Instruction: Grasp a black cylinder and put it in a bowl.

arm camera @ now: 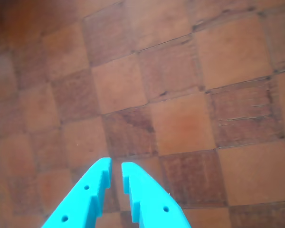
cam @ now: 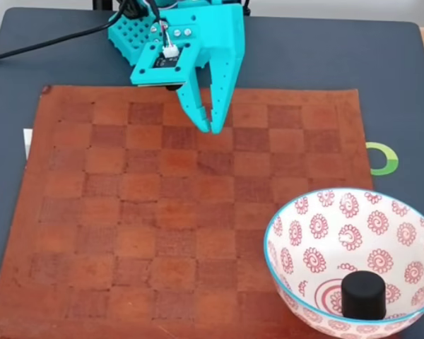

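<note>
The black cylinder (cam: 363, 294) stands upright inside the white bowl (cam: 318, 233) with red spiral motifs and a light blue rim, at the lower right of the fixed view. My turquoise gripper (cam: 213, 129) hangs over the far edge of the brown chessboard (cam: 127, 212), far from the bowl. Its two fingers are nearly together with nothing between them. In the wrist view the gripper (arm camera: 116, 165) enters from the bottom edge, its tips a narrow gap apart above bare chessboard squares (arm camera: 180, 95).
The leather chessboard lies on a dark table (cam: 381, 63). A green ring mark (cam: 386, 158) sits just off the board's right edge. A black cable (cam: 49, 44) runs off to the upper left from the arm's base.
</note>
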